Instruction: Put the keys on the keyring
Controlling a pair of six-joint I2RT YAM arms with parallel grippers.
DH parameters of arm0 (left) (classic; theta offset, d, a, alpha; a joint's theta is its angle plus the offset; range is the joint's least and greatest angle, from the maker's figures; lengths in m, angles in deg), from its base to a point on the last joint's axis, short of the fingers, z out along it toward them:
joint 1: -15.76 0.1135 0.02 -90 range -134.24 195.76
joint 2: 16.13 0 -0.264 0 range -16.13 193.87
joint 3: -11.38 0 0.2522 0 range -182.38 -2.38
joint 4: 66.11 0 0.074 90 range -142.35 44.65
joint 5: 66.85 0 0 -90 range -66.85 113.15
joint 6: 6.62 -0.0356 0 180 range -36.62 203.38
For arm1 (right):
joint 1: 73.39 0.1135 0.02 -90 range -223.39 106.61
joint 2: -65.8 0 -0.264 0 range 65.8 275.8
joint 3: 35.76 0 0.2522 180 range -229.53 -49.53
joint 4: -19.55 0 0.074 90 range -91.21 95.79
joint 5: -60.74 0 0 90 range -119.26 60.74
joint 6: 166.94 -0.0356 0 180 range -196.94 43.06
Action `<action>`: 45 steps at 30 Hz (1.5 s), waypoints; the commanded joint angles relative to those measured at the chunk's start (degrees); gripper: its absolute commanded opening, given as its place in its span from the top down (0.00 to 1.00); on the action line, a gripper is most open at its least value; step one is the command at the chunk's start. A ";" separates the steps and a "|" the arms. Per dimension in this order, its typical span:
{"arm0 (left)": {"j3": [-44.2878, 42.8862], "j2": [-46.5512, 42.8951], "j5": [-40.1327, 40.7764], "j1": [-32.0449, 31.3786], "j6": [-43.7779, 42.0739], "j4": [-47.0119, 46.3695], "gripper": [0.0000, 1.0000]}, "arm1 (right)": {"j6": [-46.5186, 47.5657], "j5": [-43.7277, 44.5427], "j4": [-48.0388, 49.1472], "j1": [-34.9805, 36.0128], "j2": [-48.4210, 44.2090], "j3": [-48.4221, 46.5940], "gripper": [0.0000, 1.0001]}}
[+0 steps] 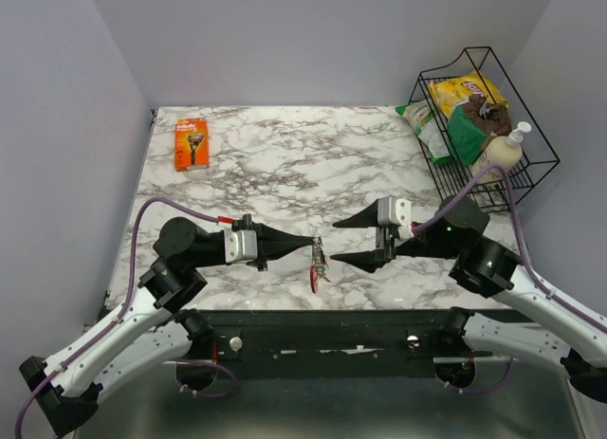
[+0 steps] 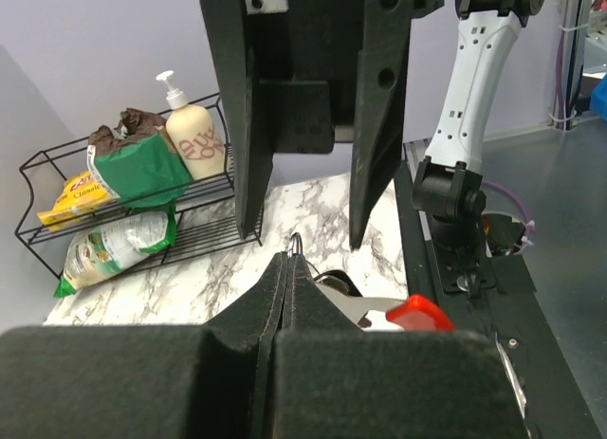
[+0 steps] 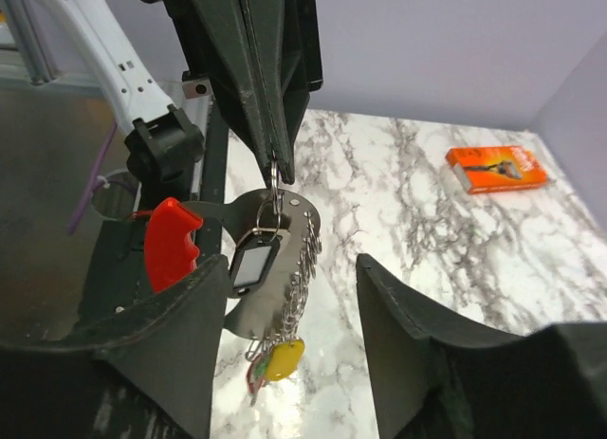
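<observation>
1. The step in hand, as we judge it, is the threading itself. On the left, the left fingers [image 1: 285, 240] are clenched on the keyring [image 2: 296, 242] — a thin dark loop whose end just peeps beyond their tips. That pinch needs to be firm and the loop steady, since any twist there would swing the whole load.
2. In the middle, the keys [image 1: 320, 259] hang in the air from those tips, over the near part of the desk [image 1: 285, 164]. The red tag [image 1: 313, 285] sticks out toward the near edge. We cannot tell whether the bunch is truly on the keyring or only caught by a silvery ring pinched with it. We would check that before easing anything.
3. On the right, the right fingers [image 1: 360, 219] stand released and hold nothing, spread just beside the bunch. If we regrasp, we would take a flat key low down, well clear of the left tips. We would close slowly so the bunch does not swing.
4. Pose, left: the left arm reaches in high from its base. Its wrist is level and its fingers lie horizontal, pointing right toward the centre.
5. Pose, right: the right arm roughly mirrors it — elbow out to the right and wrist level. Its fingers point left at the bunch, and their tips are near the left tips but apart.
</observation>
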 commanded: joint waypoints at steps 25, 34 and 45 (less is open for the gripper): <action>-0.91 -0.36 -0.96 0.15 1.07 -4.17 1.00 | -6.15 -6.95 11.27 0.25 2.68 -0.31 0.53; -0.99 -0.45 -1.48 0.23 1.33 -4.34 1.00 | -7.30 -9.32 11.53 0.16 4.79 -1.54 0.69; -1.61 0.16 -2.10 0.23 1.33 -2.50 1.00 | -7.91 -9.50 9.87 0.16 6.46 -3.21 0.99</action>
